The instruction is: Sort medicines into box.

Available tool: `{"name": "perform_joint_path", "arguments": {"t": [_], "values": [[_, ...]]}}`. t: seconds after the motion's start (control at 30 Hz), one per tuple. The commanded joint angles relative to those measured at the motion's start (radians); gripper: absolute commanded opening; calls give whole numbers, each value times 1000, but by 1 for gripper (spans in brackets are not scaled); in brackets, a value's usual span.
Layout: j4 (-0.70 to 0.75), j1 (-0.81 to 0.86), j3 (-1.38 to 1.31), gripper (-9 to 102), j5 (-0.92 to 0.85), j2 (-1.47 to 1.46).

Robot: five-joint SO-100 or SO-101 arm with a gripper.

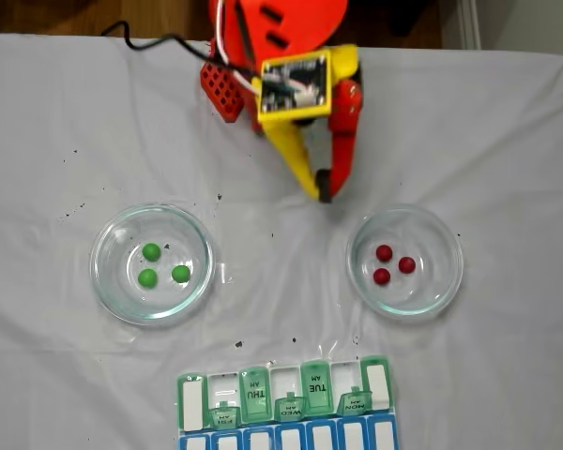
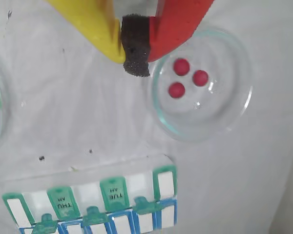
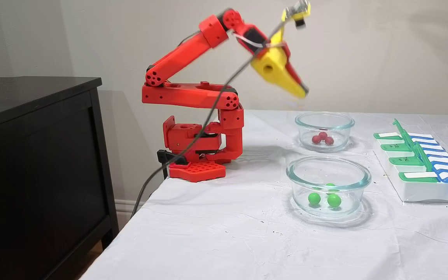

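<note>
Closed jaws hover above the cloth; red medicines (image 2: 185, 78) lie just beside.

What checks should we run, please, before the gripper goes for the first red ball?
1. Gripper empty: ok, jaws closed on their own foam pad only.
2. Jaws open for a pick: not ok.
3. Red balls available: ok, three lie in the right dish in the top-down fixed view.
4. Green balls kept apart: ok, three lie in the left dish.
5. Box lids up: ok for several; target compartment cannot tell.
6. Gripper above dish: not ok, beside its rim.
</note>
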Motion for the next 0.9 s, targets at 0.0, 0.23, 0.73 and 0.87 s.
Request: {"name": "perform_joint_path", "arguments": {"t": [0.0, 0.23, 0.73, 0.87], "values": [[8, -44, -250, 0, 81, -252], [89, -207, -491, 0, 356, -488], [-137, -279, -459, 0, 781, -601], [-106, -250, -558, 2, 819, -710]]}}
